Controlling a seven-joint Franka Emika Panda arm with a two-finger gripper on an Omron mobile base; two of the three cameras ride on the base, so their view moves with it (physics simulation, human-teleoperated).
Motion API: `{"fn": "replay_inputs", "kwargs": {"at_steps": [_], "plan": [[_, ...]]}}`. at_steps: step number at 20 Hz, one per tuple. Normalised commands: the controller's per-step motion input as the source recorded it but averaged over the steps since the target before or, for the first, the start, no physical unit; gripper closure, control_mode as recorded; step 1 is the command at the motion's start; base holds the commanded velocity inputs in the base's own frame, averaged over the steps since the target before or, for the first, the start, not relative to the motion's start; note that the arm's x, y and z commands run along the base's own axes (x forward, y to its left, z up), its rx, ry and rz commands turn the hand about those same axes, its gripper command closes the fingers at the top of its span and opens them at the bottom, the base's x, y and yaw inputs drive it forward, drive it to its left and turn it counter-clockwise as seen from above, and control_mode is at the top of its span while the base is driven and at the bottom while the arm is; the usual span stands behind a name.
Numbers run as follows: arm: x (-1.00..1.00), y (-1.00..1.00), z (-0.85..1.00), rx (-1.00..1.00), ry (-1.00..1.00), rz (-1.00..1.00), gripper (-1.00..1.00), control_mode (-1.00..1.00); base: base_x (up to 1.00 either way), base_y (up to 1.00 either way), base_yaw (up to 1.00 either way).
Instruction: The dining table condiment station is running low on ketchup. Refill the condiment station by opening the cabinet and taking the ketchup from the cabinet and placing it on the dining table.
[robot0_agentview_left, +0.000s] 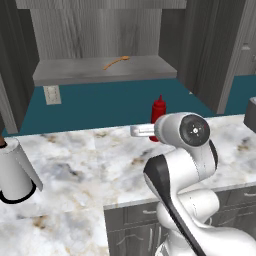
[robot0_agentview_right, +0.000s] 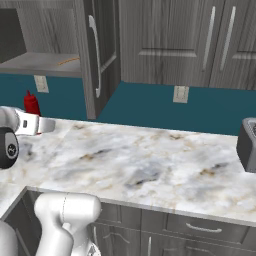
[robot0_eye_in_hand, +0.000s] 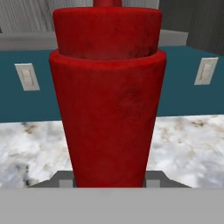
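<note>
The ketchup (robot0_eye_in_hand: 109, 109), a red squeeze bottle, stands upright and very close in the hand view. My gripper (robot0_eye_in_hand: 109, 181) is shut on its lower body, a grey finger pad (robot0_eye_in_hand: 65, 181) showing on either side. From the base, the ketchup (robot0_agentview_left: 158, 111) rises behind my wrist, over the back of the marble counter (robot0_agentview_left: 90, 155), and its top (robot0_agentview_right: 31, 103) pokes up above my hand. The cabinet (robot0_agentview_left: 105, 70) above is open, its grey shelf showing, its door (robot0_agentview_right: 97, 55) swung out. The dining table is out of view.
A thin orange utensil (robot0_agentview_left: 116, 62) lies on the cabinet shelf. A white paper towel roll on a dark-based holder (robot0_agentview_left: 15, 172) stands at the counter's left, a dark toaster (robot0_agentview_right: 247, 145) at its right. Wall outlets (robot0_agentview_right: 181, 93) sit on the teal backsplash. Closed cabinet doors (robot0_agentview_right: 220, 40) hang at right.
</note>
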Motion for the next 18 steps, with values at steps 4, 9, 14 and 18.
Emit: {"fn": "replay_inputs", "kwargs": {"at_steps": [4, 9, 14, 18], "plan": [[0.00, 0.00, 0.00, 0.00, 0.00, 0.00, 1.00, -1.00, 0.00, 0.00, 0.00], [0.00, 0.00, 0.00, 0.00, 0.00, 0.00, 1.00, -1.00, 0.00, 0.00, 0.00], [-0.07, 0.00, 0.00, 0.00, 0.00, 0.00, 1.00, 1.00, -0.05, 0.00, 0.00], [0.00, 0.00, 0.00, 0.00, 0.00, 0.00, 1.00, 1.00, -0.49, -0.04, -0.05]]}}
